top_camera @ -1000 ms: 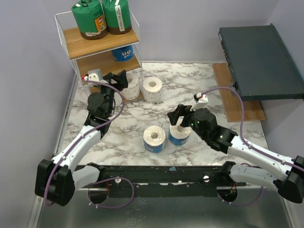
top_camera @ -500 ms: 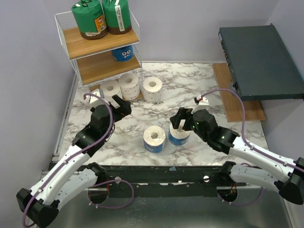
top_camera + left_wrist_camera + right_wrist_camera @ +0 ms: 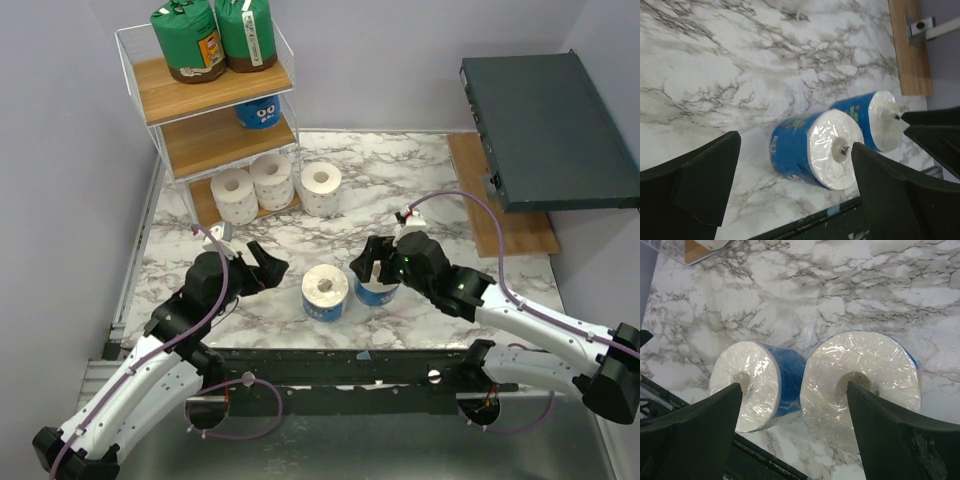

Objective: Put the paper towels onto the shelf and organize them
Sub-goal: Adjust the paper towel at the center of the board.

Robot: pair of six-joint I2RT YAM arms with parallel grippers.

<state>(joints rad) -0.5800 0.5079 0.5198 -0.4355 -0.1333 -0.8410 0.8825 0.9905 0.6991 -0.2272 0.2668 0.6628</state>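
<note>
From above, the shelf (image 3: 215,100) stands at the far left of the marble table (image 3: 440,180). Two green-wrapped rolls (image 3: 187,40) sit on its top board and a blue-printed roll (image 3: 260,112) sits on the middle board. Two white rolls (image 3: 234,195) are on the bottom board, and a third white roll (image 3: 321,189) stands on the table just right of the shelf. Toward the near edge, the left blue roll (image 3: 325,292) and the right blue roll (image 3: 378,285) stand upright, close together. The left gripper (image 3: 262,268) hangs just left of them, jaws wide apart and empty. The right gripper (image 3: 385,262) is over the right blue roll, jaws apart. A dark grey flat box (image 3: 545,115) sits at the far right.

In the left wrist view, the spread fingers (image 3: 695,180) frame the left blue roll (image 3: 815,150) without touching it. The other blue roll is just behind.

In the right wrist view, the gap between the parted fingers (image 3: 900,440) lies over where the two blue rolls meet. I cannot tell whether either pad touches the wrap.
</note>
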